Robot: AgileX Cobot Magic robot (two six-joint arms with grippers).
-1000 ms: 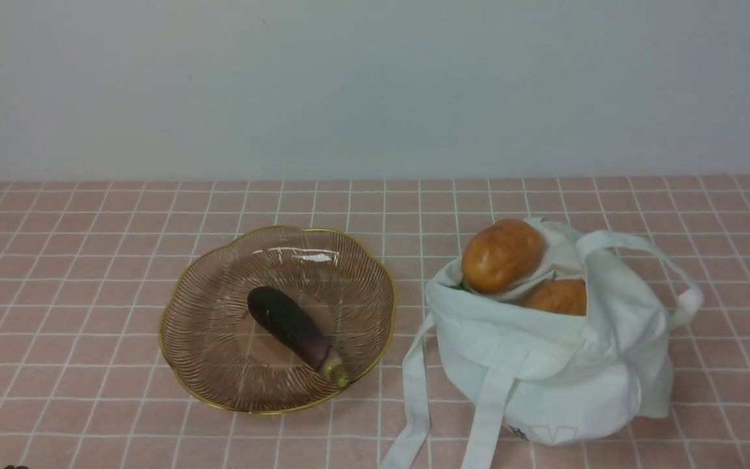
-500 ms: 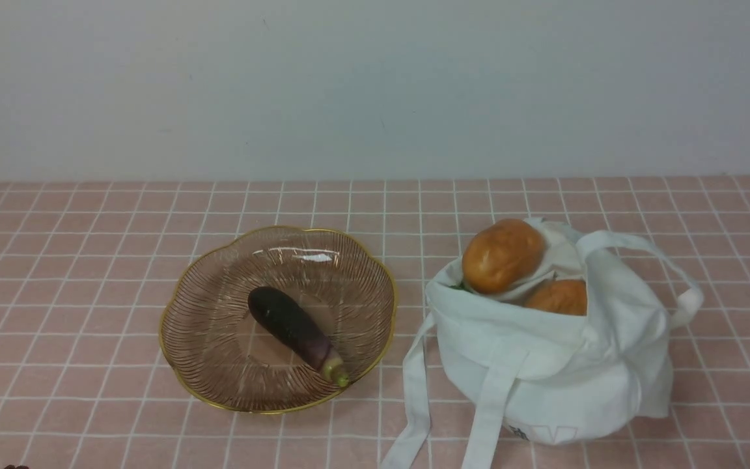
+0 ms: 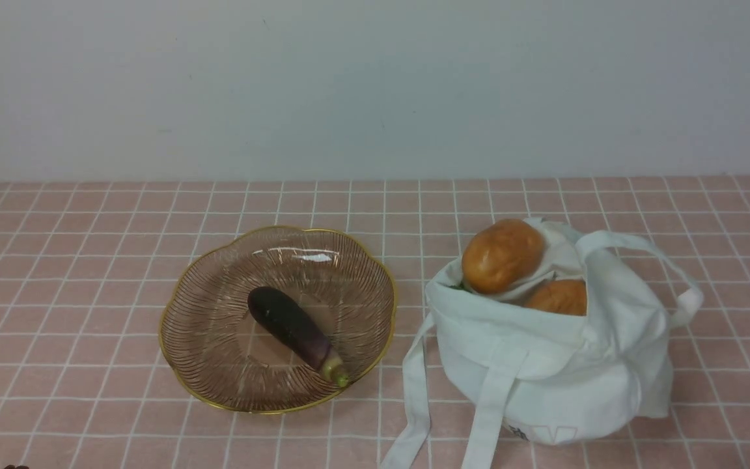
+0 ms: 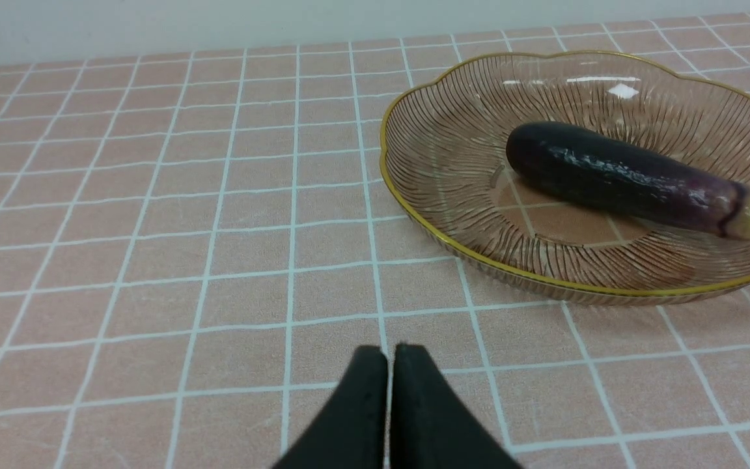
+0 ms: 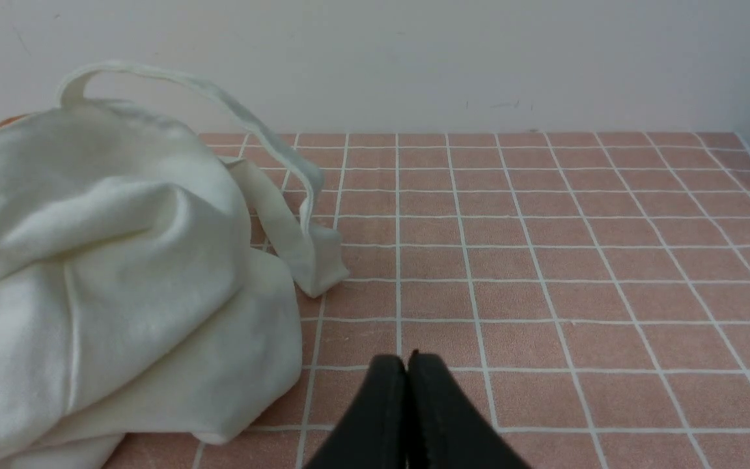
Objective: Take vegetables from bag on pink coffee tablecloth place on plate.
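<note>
One eggplant (image 3: 295, 331) lies in plate (image 3: 199, 326), stem tip toward 5 o'clock. Plate at 9 o'clock of bag (image 3: 551, 365), just beside it, both on pink tablecloth (image 3: 75, 260). Two buns (image 3: 502, 254) in bag mouth. Left gripper (image 4: 390, 355): clenched, empty, near plate. Right gripper (image 5: 407, 362): clenched, empty, beside bag.

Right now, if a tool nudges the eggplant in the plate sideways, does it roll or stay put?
The eggplant is round in section with a glossy skin, so it would probably roll and could slip in a pinch. It lies in the plate's shallow dip, whose raised wavy rim likely stops it. The thin plate itself may slide on the tablecloth.
</note>
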